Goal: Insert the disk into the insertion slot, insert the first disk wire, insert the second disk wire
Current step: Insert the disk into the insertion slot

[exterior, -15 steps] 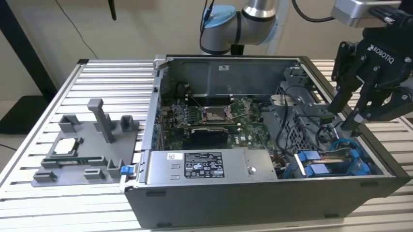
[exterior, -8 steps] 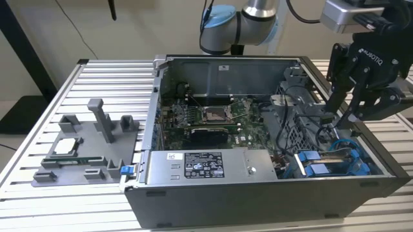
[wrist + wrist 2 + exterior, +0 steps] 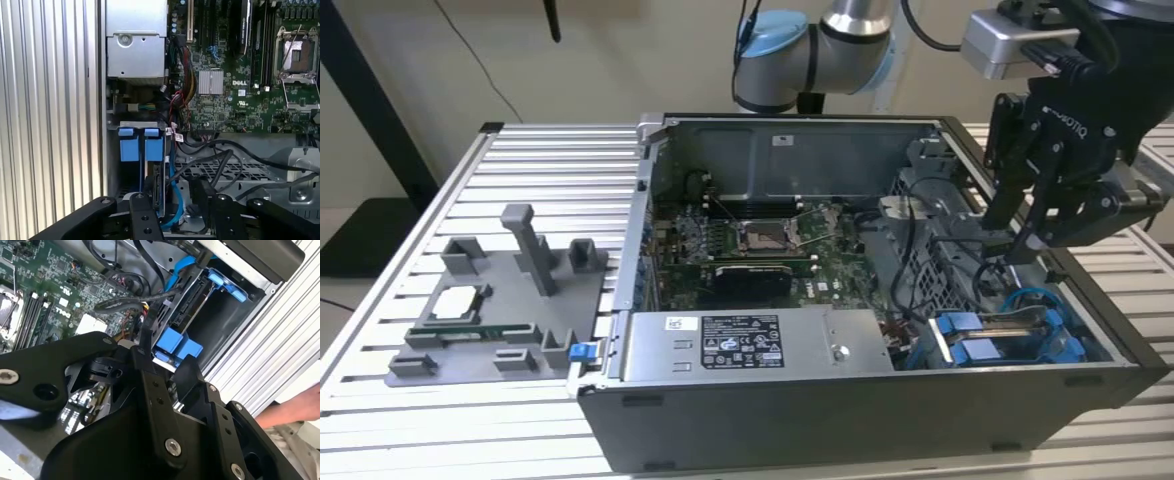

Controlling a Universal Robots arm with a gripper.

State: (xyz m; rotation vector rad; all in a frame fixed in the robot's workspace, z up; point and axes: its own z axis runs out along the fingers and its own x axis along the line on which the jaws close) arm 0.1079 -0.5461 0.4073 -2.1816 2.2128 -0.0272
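Hovering over the insertion slot (image 3: 1014,337), gripper (image 3: 1014,238).

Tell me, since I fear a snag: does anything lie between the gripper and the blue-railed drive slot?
Yes: wires. In the first wrist view a blue cable runs between the open fingers of the gripper, and black cables cross beside the insertion slot. Nothing rigid shows in between.

An open computer case (image 3: 854,420) lies on a slatted metal table (image 3: 534,160). Inside it, a green motherboard (image 3: 687,240) carries a processor socket (image 3: 762,235). A silver labelled power-supply box (image 3: 747,345) sits along the near wall. To the exterior view's left of the case, a grey holder (image 3: 520,290) bears a chip (image 3: 455,303).
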